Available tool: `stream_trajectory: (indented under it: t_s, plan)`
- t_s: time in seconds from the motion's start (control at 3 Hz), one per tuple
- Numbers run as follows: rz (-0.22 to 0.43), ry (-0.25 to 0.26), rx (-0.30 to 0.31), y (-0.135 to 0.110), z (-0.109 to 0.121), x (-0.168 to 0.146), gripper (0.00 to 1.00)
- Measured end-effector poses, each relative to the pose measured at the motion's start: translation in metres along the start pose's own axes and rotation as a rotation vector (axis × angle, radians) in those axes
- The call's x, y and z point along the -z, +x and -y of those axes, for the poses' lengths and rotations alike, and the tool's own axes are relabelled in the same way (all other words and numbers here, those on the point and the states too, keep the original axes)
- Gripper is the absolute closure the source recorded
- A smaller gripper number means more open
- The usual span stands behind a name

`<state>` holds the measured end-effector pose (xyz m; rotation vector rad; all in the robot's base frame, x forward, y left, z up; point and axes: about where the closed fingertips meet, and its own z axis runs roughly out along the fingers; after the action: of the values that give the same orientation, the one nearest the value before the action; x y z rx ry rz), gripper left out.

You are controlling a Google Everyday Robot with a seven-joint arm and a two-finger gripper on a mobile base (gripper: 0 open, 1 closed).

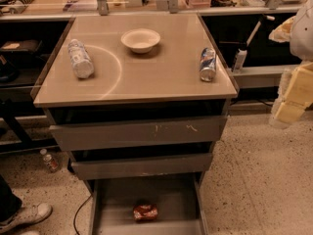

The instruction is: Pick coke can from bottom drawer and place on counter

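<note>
The bottom drawer (117, 199) stands open at the near end, and the coke can (145, 211) lies on its floor by the front panel. On the counter (161, 77) sit a white bowl (141, 39), a white-labelled bottle (80, 58) lying left and a blue-and-silver can (208, 64) lying right; their lettering is unreadable. The gripper (293, 94) hangs at the right edge, and it is open.

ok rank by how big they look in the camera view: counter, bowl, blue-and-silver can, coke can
1. counter
2. bowl
3. blue-and-silver can and coke can: alike, and the coke can lies lower, in the bottom drawer, so unranked
The gripper is at the right edge, beside the counter.
</note>
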<state>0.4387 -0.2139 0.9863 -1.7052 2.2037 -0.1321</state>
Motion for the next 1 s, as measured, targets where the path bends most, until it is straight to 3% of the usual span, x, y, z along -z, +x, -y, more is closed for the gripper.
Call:
stream_trajectory:
  t_s: [0.33, 0.67, 1.0]
  plan:
    - [0.000, 0.000, 0.000, 0.000, 0.000, 0.000, 0.00]
    - [0.017, -0.014, -0.003, 0.004, -0.016, -0.025, 0.00]
    - [0.069, -0.052, -0.006, 0.006, -0.047, -0.085, 0.00]
